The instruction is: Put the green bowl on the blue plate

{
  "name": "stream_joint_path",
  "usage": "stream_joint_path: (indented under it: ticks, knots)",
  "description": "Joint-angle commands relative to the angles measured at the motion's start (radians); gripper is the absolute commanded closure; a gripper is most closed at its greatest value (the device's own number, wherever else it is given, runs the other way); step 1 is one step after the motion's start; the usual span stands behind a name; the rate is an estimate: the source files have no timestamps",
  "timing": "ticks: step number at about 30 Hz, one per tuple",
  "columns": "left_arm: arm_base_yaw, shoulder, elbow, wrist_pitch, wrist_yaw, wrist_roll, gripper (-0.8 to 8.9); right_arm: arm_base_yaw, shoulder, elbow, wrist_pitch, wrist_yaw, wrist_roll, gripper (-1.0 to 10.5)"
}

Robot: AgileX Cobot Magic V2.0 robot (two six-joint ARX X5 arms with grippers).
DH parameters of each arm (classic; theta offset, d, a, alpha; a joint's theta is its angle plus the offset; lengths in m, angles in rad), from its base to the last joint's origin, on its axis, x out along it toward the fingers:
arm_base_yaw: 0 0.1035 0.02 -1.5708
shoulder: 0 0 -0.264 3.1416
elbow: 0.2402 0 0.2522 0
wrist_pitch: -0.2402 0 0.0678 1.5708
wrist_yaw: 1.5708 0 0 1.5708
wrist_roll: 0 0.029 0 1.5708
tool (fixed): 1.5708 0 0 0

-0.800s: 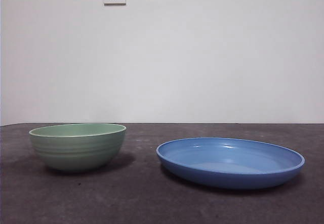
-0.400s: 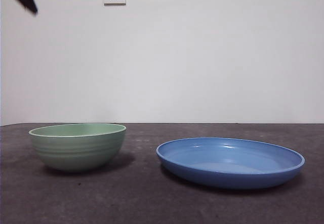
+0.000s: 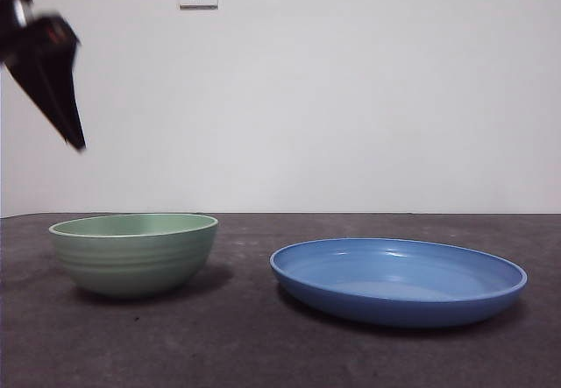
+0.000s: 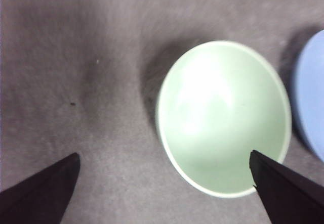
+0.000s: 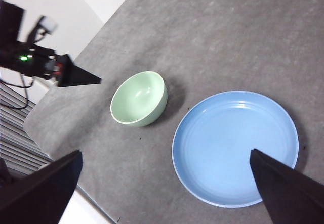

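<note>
Left gripper (image 4: 162,183) hangs above the green bowl (image 3: 133,253), jaws spread wide w/ nothing between them. Bowl sits upright on the dark gray surface (image 3: 263,344), beside the blue plate (image 3: 399,281), not touching. Right gripper (image 5: 164,183) is high over both, jaws also wide apart & empty. Plate lies flat, empty.

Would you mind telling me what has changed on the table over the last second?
The left gripper has come into the front view at the upper left corner and descended toward the green bowl, jaws open, still well above it. It has taken hold of nothing. The bowl and the blue plate have stayed where they were, apart on the table.
</note>
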State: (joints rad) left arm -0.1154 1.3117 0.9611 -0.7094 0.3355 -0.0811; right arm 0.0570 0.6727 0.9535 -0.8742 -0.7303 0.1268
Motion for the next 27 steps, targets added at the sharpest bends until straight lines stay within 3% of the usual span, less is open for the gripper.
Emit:
stream_joint_path:
  ticks: [1, 14, 23, 27]
  knots:
    - [-0.013, 0.082, 0.020, 0.024, -0.004, -0.014, 2.25, 0.002, 0.005, 0.017, -0.004, -0.003, -0.007, 3.2]
    - [-0.109, 0.329, 0.048, 0.094, -0.097, -0.013, 2.33, 0.002, 0.005, 0.017, -0.041, -0.002, -0.007, 3.2]
    - [-0.118, 0.340, 0.050, 0.114, -0.101, -0.013, 3.77, 0.002, 0.005, 0.017, -0.047, -0.002, -0.007, 3.2]
    - [-0.118, 0.340, 0.050, 0.123, -0.101, -0.013, 4.92, 0.002, 0.005, 0.017, -0.047, -0.002, -0.007, 3.2]
